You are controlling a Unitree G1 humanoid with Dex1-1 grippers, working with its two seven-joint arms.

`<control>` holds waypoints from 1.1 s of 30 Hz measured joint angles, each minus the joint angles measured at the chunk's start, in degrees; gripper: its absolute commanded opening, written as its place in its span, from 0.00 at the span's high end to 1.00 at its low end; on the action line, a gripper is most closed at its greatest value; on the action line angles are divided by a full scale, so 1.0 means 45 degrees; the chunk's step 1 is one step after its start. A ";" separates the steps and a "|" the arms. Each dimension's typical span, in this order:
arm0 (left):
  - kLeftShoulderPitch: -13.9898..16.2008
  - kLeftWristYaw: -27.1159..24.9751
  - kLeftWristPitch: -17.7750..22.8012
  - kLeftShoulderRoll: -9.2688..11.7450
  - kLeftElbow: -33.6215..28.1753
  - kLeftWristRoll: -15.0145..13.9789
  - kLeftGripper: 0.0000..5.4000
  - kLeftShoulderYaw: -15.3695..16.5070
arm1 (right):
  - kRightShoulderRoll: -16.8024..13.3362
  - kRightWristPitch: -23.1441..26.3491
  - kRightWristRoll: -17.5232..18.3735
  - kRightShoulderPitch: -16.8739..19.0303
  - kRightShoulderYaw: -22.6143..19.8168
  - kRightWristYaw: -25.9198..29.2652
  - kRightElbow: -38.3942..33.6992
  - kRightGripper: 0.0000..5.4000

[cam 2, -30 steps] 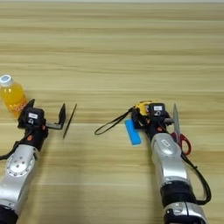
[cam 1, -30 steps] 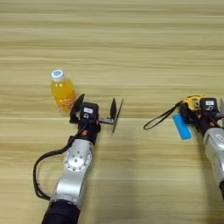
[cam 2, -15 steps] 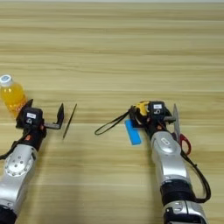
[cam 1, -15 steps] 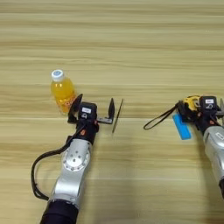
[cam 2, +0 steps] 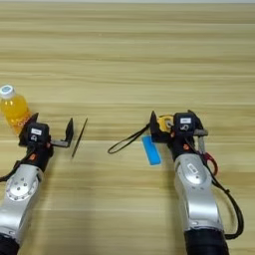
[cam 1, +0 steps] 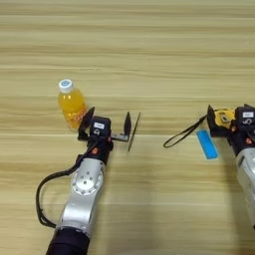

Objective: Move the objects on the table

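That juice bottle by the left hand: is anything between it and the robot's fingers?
Nothing visible. The juice bottle stands just up and left of the left gripper, whose open fingers point past it; the thin stick lies on the opposite side.

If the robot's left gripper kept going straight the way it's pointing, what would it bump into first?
Probably nothing. The left gripper is open and points away from the robot, between the orange-juice bottle on its left and the thin dark stick on its right. Ahead lies only bare table, though one finger could graze the bottle.

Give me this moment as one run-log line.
left pincer: open, between juice bottle and dark stick | right pincer: open, at tape measure | blue bar: flat on table
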 measured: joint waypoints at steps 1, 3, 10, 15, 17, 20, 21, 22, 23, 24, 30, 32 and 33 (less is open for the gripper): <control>0.0001 0.0011 0.0003 -0.0001 -0.0007 0.0000 0.00 -0.0007 | 0.0047 0.0146 -0.0080 0.0326 0.0125 -0.0002 -0.0416 0.01; 0.0000 0.0030 0.0005 -0.0003 -0.0012 0.0003 0.00 -0.0020 | 0.0143 0.0309 -0.0251 0.1055 0.0372 -0.0007 -0.1107 0.01; 0.0000 0.0087 0.0007 -0.0004 -0.0016 0.0005 0.00 -0.0095 | 0.0482 0.1277 -0.0585 0.3062 0.1265 -0.0001 -0.2296 0.01; 0.0000 0.0088 0.0007 -0.0001 -0.0016 0.0005 0.00 -0.0098 | 0.0648 0.1348 -0.0662 0.3468 0.1535 0.0004 -0.2301 0.01; 0.0000 0.0088 0.0007 0.0000 -0.0016 0.0005 0.00 -0.0097 | 0.0657 0.1355 -0.0683 0.3475 0.1551 0.0003 -0.2279 0.01; -0.0001 0.0088 0.0008 0.0001 -0.0016 0.0005 0.00 -0.0097 | 0.0663 0.1364 -0.0699 0.3466 0.1577 0.0008 -0.2094 0.01; -0.0002 0.0088 0.0008 0.0001 -0.0016 0.0005 0.00 -0.0097 | 0.0669 0.1445 -0.0699 0.3450 0.1584 0.0012 -0.1946 0.01; -0.0002 0.0088 0.0008 0.0001 -0.0016 0.0005 0.00 -0.0098 | 0.0672 0.1560 -0.0698 0.3411 0.1592 0.0015 -0.1749 0.01; -0.0002 0.0088 0.0008 0.0001 -0.0016 0.0005 0.00 -0.0098 | 0.0676 0.1578 -0.0698 0.3406 0.1597 0.0016 -0.1636 0.01; -0.0003 0.0088 0.0008 0.0001 -0.0016 0.0005 0.00 -0.0099 | 0.0681 0.1589 -0.0698 0.3389 0.1599 0.0016 -0.1518 0.01; -0.0002 0.0090 0.0008 0.0001 -0.0018 0.0005 0.00 -0.0104 | 0.0777 0.1757 -0.0463 0.3136 0.1556 0.0072 -0.1150 0.01; -0.0003 0.0092 0.0009 0.0000 -0.0021 0.0005 0.00 -0.0106 | 0.0805 0.1768 -0.0401 0.3026 0.1542 0.0085 -0.1017 0.01; -0.0002 0.0094 0.0009 0.0001 -0.0022 0.0005 0.00 -0.0105 | 0.0805 0.1756 -0.0394 0.2997 0.1538 0.0090 -0.0974 0.02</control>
